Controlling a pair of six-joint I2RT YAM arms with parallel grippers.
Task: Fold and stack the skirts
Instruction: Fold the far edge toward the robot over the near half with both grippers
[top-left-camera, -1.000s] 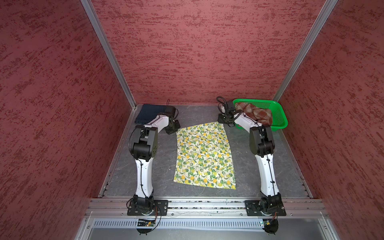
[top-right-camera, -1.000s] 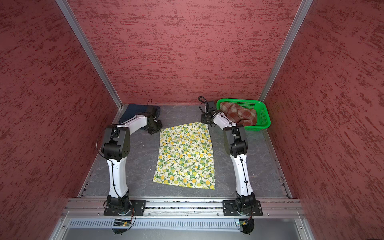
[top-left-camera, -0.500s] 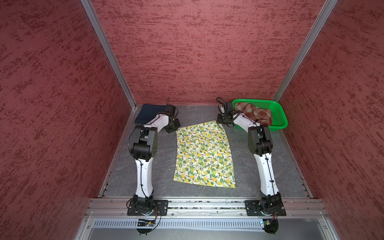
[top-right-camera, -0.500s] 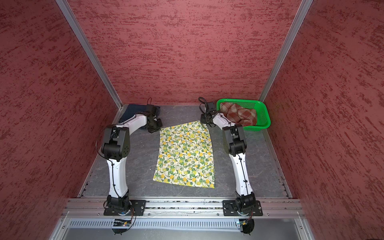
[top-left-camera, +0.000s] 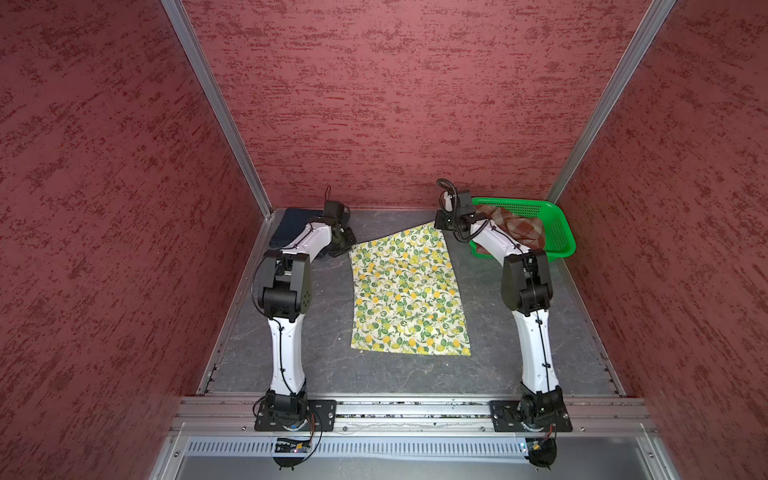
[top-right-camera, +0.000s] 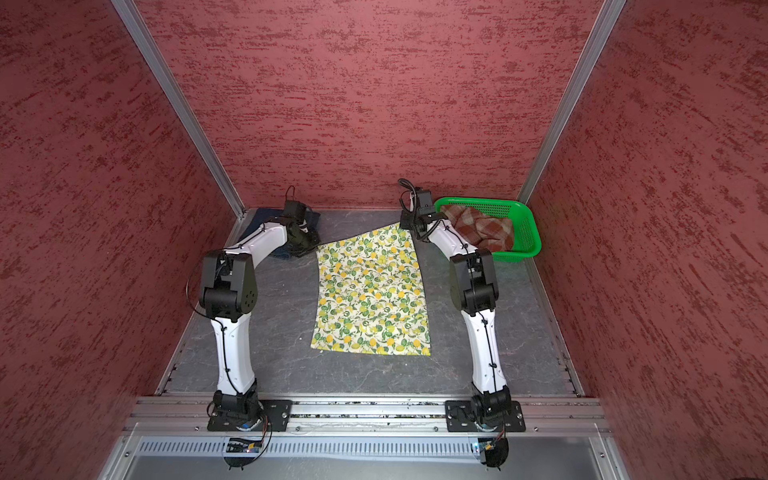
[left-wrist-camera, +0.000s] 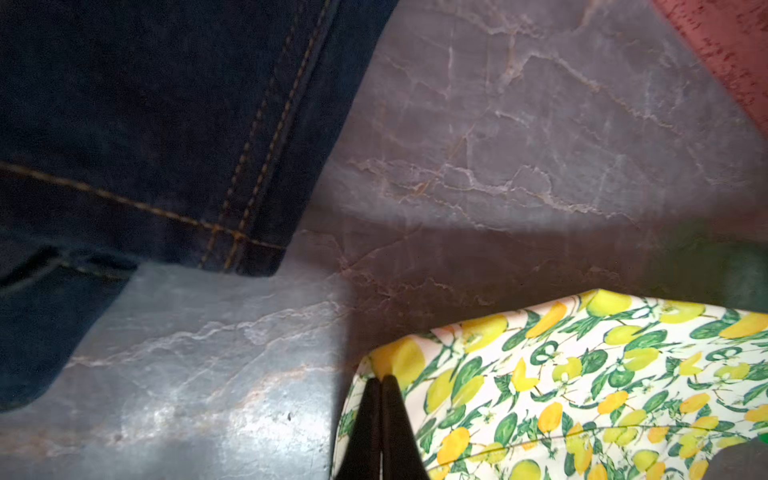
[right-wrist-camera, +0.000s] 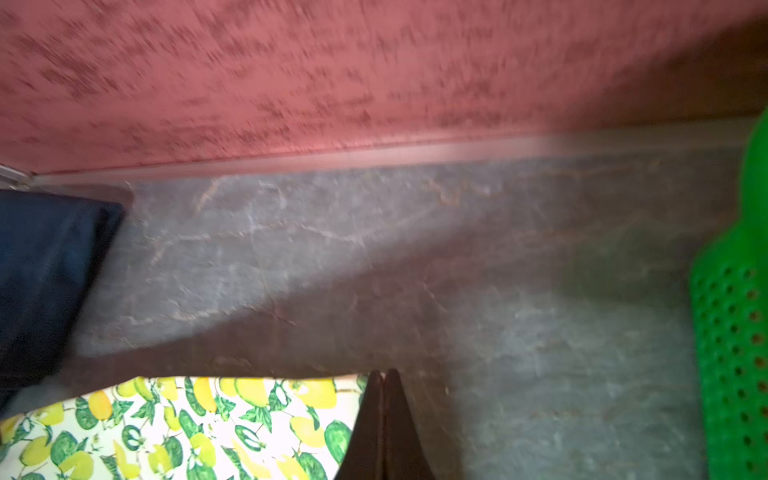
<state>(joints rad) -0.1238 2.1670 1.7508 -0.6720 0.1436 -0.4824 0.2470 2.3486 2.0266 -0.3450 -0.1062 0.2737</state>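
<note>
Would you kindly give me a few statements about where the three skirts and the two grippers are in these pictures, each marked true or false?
1. The plaid skirt lies in the green basket. True.
2. The lemon-print skirt is folded into a small packet. False: it lies spread out in the middle of the table.
3. The left gripper and the right gripper are each shut on a far corner of the lemon-print skirt. True.
4. The denim skirt lies on top of the lemon-print skirt. False: it lies apart from it, in the far left corner of the table.
</note>
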